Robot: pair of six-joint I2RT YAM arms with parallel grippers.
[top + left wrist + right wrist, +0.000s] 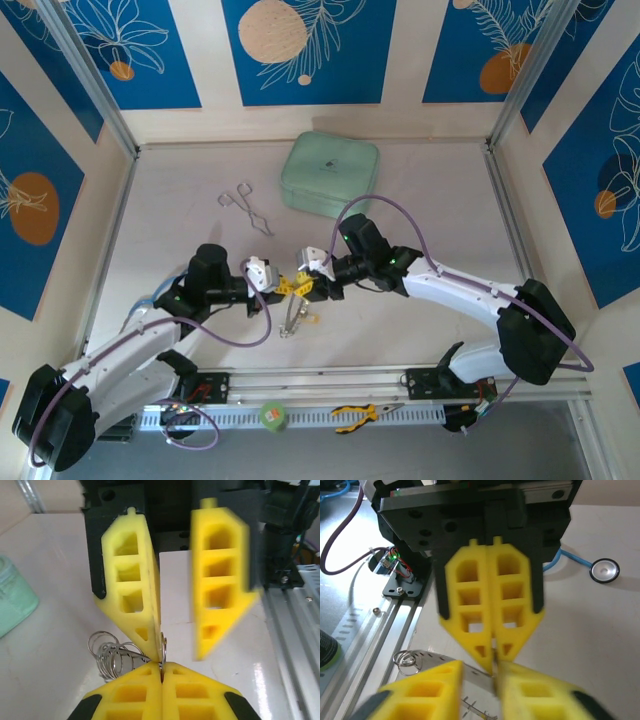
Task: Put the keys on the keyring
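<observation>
Seen from above, clock centred on the spot where the grippers meet. At 1 o'clock, well apart: one pale green zip pouch [330, 175], flat on the table [440, 220]. At 11 o'clock: one pair of silver forceps [247, 207], arms splayed. At 5 o'clock, past the front rail: one pair of yellow-handled pliers [355, 412]. At 6 o'clock, near the pliers: one small green round object [272, 415]. In the right wrist view, at 2 o'clock of the left tool: one round silver disc [604, 570] on a blue cable.

Two grippers, tip to tip at mid-table. Left gripper [283, 284]: clenched on the keyring [295, 318], with thin wire pinched between the yellow fingertips [135, 690]. Right gripper [303, 289]: released, with fingers [131, 590] slightly apart and blurred. One of its tips just beside the ring wire, directly in front of the left fingertips.

One keyring, reaching toward 6 o'clock from the pinch. Cannot tell whether its low end touches the table. In the left wrist view, a bunch of small metal loops at 9 o'clock of the pinch.
</observation>
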